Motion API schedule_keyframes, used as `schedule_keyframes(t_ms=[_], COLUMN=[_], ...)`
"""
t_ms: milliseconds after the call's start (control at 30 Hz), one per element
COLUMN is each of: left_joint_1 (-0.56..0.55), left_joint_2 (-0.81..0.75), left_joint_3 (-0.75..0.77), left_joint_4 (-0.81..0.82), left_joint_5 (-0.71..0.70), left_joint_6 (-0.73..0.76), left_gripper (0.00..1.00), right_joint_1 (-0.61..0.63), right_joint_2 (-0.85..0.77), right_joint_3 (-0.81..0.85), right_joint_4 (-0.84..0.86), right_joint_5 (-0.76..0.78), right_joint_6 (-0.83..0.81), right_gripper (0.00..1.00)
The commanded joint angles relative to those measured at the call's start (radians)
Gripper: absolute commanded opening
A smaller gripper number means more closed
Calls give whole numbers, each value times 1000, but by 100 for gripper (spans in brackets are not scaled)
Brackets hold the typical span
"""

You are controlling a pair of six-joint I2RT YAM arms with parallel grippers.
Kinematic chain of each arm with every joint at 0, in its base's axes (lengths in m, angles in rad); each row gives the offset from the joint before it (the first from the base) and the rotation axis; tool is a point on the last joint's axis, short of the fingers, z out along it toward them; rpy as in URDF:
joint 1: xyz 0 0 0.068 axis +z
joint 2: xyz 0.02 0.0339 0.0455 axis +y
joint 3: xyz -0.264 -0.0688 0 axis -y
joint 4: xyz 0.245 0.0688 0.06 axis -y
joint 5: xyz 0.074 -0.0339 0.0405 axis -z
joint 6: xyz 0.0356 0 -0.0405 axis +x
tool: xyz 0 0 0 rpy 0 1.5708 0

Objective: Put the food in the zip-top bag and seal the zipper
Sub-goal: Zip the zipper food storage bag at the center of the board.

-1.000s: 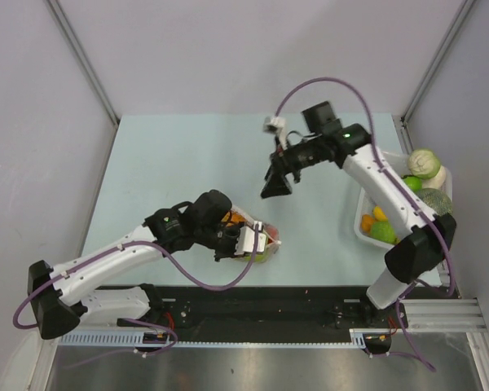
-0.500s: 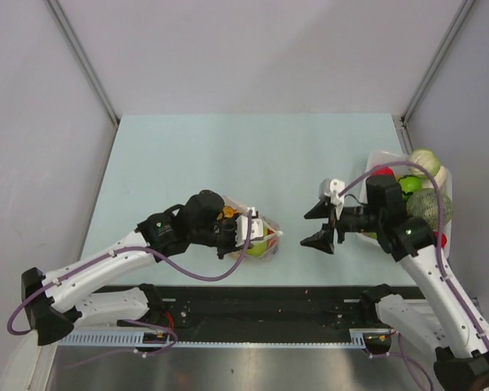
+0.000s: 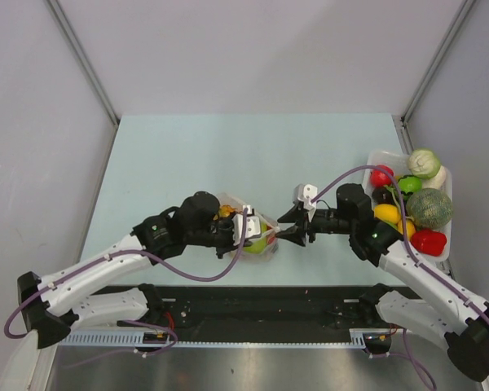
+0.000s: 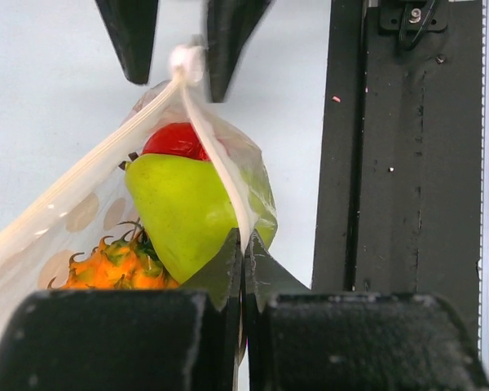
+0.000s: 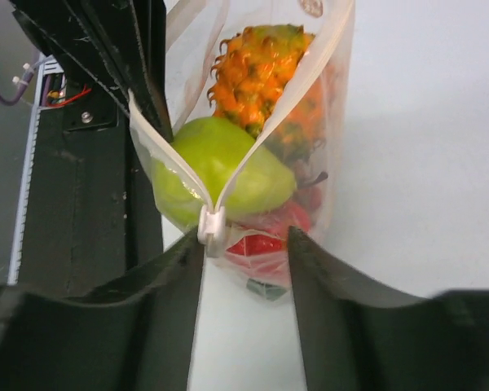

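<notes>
The zip-top bag (image 3: pixel 253 236) lies at the table's near middle and holds food: a green apple-like piece (image 4: pixel 187 212), an orange ruffled piece (image 5: pixel 265 65) and red pieces (image 5: pixel 265 238). My left gripper (image 3: pixel 246 230) is shut on the bag's mouth edge (image 4: pixel 244 248). The mouth gapes in a V from the white zipper slider (image 5: pixel 212 226). My right gripper (image 3: pixel 287 226) is open, and its fingers (image 5: pixel 187 277) flank the slider end of the bag, the slider close against one fingertip. In the left wrist view the slider (image 4: pixel 186 61) sits between those two dark fingers.
A white tray (image 3: pixel 372 159) at the right edge holds more toy food: a pale cabbage (image 3: pixel 424 163), a green melon (image 3: pixel 429 208), a red pepper (image 3: pixel 428 242) and a yellow piece (image 3: pixel 385 213). A black rail (image 3: pixel 310 301) runs along the near table edge.
My right arm swung from the far middle back toward the tray, then left to the bag; its open jaws now sit at the slider. The left gripper kept its hold and shifted slightly.
</notes>
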Motion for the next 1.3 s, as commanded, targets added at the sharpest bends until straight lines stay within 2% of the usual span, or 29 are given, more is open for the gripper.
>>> schedule_keyframes(t_ms=[0,33,67,167,233,300,367,400,433,533,633,700,767,900,933,1067,1267], left_joint_1=[-3,-3,-3,-3,-1,-1,0,2,9,40,49,49,49,48,48,37,22], left_joint_2=[-35,-35,-37,-41,-47,-50,-43,-40,-38,-53,-40,21,57,106,135,241,302], left_joint_3=[-1,-4,-5,-7,-10,-11,-8,-1,24,82,160,238,281,340,361,452,453], left_joint_4=[45,46,46,54,59,60,54,45,22,2,-25,-56,-117,-95,-107,-148,-118], left_joint_5=[-10,-12,-18,-24,-22,-15,-10,-12,-10,1,-31,-44,-4,79,111,169,174], left_joint_6=[-9,-10,-15,-32,-39,-44,-42,-39,-27,11,51,74,116,142,137,131,120], left_gripper=[0,0,0,0,0,0,8,15,32,53,56,55,53,68,68,60,52], right_joint_1=[14,17,17,20,20,21,20,20,20,18,18,14,15,14,15,17,17], right_joint_2=[6,3,-3,-19,-33,-46,-49,-53,-53,-56,-59,-57,-59,-63,-66,-71,-72], right_joint_3=[-3,-3,-3,-3,-3,-3,-3,-3,-3,-3,-4,-3,-4,-3,-3,-3,-3], right_joint_4=[155,152,142,117,71,62,57,56,53,57,66,74,82,97,95,94,94], right_joint_5=[14,12,11,6,14,15,9,11,9,14,17,21,23,25,26,28,35], right_joint_6=[49,49,49,28,0,-12,-23,-24,-29,-38,-49,-47,-46,-41,-40,-41,-31], right_gripper=[40,35,22,6,0,0,0,0,0,0,0,0,0,0,0,0,0])
